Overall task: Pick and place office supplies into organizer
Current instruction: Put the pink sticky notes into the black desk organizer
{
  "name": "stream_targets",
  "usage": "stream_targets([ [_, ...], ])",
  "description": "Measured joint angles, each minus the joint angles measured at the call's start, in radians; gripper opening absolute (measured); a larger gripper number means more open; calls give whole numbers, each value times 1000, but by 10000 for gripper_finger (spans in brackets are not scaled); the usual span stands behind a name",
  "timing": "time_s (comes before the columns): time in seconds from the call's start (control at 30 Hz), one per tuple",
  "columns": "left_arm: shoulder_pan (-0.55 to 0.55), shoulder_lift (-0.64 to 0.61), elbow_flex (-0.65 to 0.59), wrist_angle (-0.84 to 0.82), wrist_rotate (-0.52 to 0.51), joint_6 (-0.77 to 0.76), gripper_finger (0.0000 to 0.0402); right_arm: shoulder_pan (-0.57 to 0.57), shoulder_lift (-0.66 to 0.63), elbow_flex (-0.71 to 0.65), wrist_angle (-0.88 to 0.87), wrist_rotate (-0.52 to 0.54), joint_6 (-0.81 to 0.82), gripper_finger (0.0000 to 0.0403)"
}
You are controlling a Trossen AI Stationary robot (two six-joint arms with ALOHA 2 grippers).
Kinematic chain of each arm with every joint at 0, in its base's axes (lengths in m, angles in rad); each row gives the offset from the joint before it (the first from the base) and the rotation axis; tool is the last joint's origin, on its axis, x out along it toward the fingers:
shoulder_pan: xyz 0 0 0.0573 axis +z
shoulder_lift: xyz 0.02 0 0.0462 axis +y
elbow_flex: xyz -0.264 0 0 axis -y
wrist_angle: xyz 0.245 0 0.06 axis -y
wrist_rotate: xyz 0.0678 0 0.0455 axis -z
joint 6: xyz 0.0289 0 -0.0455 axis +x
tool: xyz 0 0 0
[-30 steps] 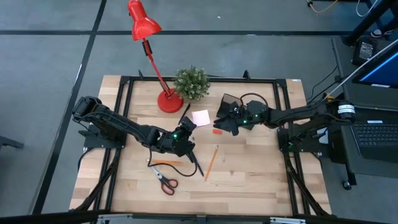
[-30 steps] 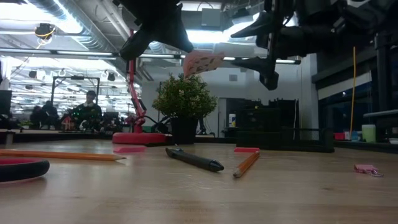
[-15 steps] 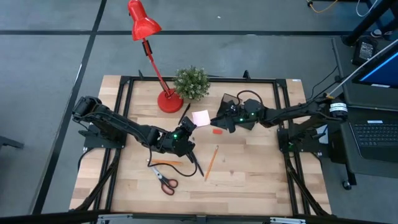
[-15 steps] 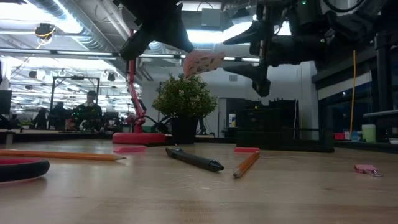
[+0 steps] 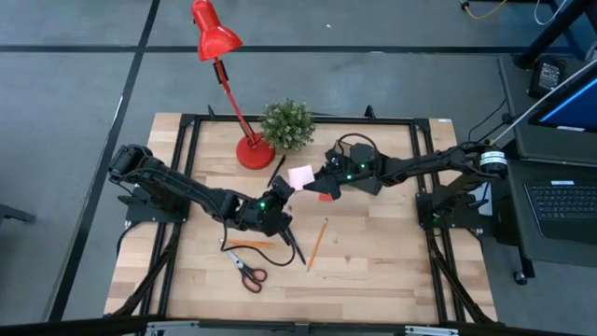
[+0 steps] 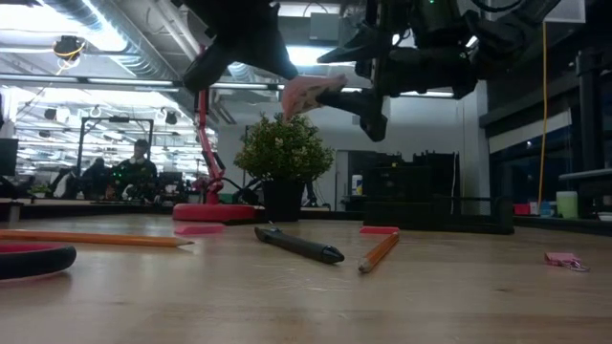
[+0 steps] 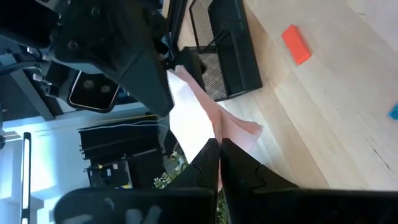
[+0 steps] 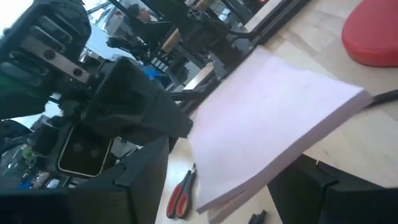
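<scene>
Pinching the pink sticky-note pad by one corner, the left gripper holds it above the table, fingers clamped. From the right, the right gripper straddles the pad's far edge with fingers spread. Behind it sits the black organizer.

Pale, matt paper sticky-note pad above a smooth, light-grained wood table; black wire-mesh metal organizer.
</scene>
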Motion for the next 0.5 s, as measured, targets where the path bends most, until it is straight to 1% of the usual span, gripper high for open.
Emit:
stream_targets([
  [0.1, -5, 0, 0, 0, 0, 0, 2, 0, -1, 0, 2, 0, -1, 226],
  [0.2, -6, 0, 0, 0, 0, 0, 2, 0, -1, 0, 2, 0, -1, 191],
  [0.33, -6, 0, 0, 0, -1, 0, 2, 0, -1, 0, 2, 0, -2, 134],
  [0.5, -6, 0, 0, 0, 0, -1, 2, 0, -1, 0, -1, 0, -29, 48],
])
